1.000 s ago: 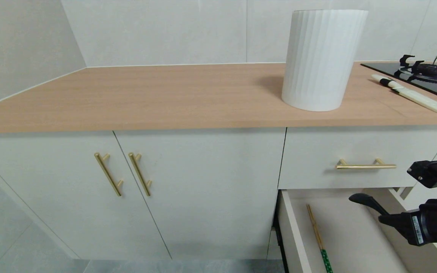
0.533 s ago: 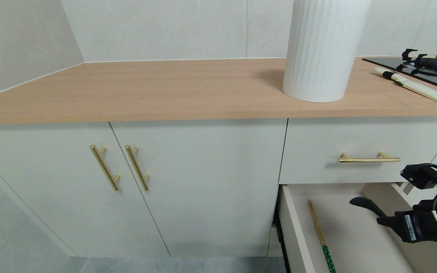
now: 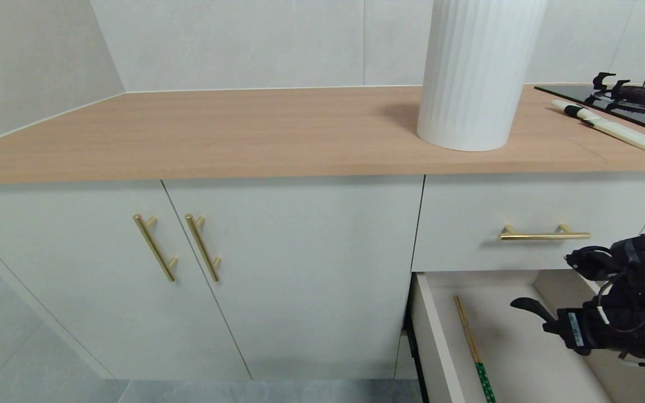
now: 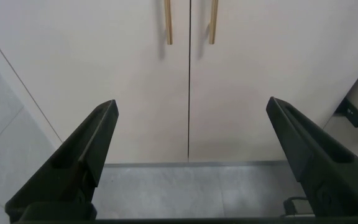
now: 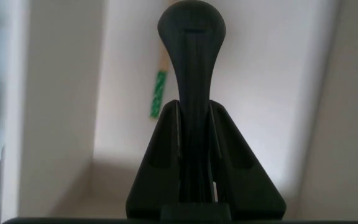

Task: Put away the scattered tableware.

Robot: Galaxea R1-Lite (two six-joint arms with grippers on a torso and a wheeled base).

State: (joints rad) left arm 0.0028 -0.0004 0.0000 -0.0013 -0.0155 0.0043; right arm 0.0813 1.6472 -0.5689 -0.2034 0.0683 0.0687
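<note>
Your right claw (image 5: pixel 194 112) clamps a black utensil (image 3: pixel 527 305) over the open drawer (image 3: pixel 428 327) holding chopsticks (image 3: pixel 468 336). Your left claw (image 4: pixel 191 106) is spread wide. You likely need to lower and release next.

The left gripper (image 4: pixel 191 104), spread wide, faces closed cabinet doors (image 4: pixel 260 74).

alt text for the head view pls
The right gripper holds a black utensil over an open drawer with chopsticks lying inside. Above, a wooden counter carries a white ribbed container and a cream knife beside a black stove.
</note>
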